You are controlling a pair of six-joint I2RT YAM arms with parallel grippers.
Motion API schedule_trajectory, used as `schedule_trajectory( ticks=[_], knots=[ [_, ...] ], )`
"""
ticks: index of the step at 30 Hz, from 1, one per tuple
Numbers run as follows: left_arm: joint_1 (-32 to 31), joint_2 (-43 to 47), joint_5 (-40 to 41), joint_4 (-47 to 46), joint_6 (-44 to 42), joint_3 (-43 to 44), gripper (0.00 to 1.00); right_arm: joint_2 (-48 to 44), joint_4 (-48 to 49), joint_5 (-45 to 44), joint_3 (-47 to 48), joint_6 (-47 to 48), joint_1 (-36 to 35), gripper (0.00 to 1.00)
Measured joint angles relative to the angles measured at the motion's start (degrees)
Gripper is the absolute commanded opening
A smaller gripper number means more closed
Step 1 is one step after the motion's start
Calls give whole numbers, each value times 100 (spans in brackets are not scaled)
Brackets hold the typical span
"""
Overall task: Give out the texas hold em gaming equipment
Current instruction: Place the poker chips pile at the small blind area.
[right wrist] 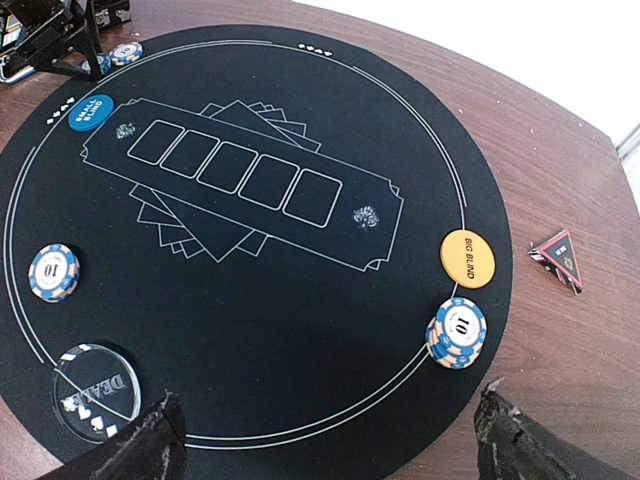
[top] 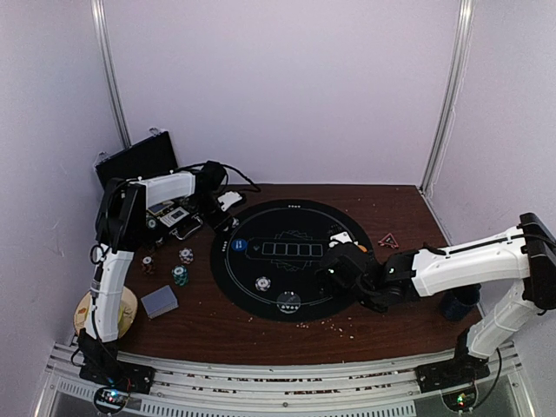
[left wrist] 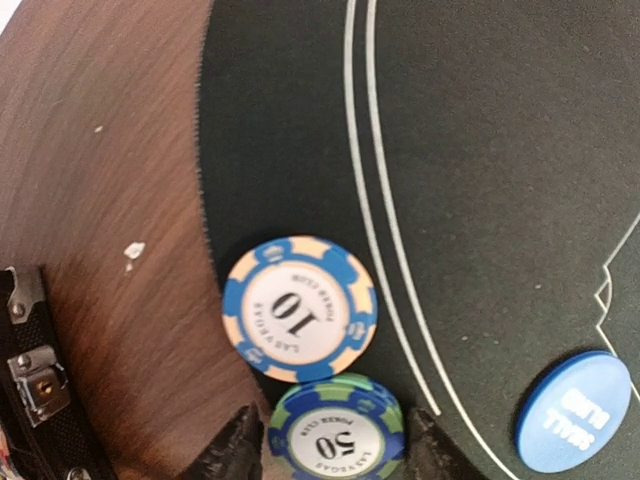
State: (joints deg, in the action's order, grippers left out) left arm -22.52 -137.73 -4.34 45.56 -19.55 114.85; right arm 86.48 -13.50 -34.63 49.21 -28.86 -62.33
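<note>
While I steer from the wrist views, left hand [left wrist: 330, 458]: two dark fingers [left wrist: 238, 448] flank a chip, one on each side; whether they pinch it or stand just free of it I cannot tell.
Thing between the fingers: round green-and-blue striped poker chip marked 50 [left wrist: 335, 432], lying flat at the rim of the mat.
Axis: a round chip has no long side, so the angle of approach matters little; the hand sits straight over it.
Neighbour: round blue-and-peach striped poker chip marked 10 [left wrist: 299, 309], just ahead of the fingers, touching the green one or nearly so.
Surface: round black felt mat [left wrist: 480, 150] with white ring lines; both chips lie at its edge, with the brown wooden table [left wrist: 100, 200] beside them.
Further out: blue plastic small-blind disc [left wrist: 575, 412], apart from both chips, inside the ring lines.
Right hand [right wrist: 325, 445]: spread wide and grasping nothing, hanging over the mat's far side near a stack of blue-and-peach chips [right wrist: 457, 332].
Nearer arm: the left, by a long way.
My judgement: any lift should go straight up, or the 10 chip gets nudged.
</note>
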Motion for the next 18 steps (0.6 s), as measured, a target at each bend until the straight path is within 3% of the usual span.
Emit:
schedule_trajectory(
  ticks=[6, 18],
  knots=[
    [2, 17, 138, -83, 22, -24, 69, 2, 0, 0, 0, 0, 0, 100],
    [2, 732, 177, -7, 44, -350, 79, 2, 0, -2, 0, -2, 0, 100]
  ],
)
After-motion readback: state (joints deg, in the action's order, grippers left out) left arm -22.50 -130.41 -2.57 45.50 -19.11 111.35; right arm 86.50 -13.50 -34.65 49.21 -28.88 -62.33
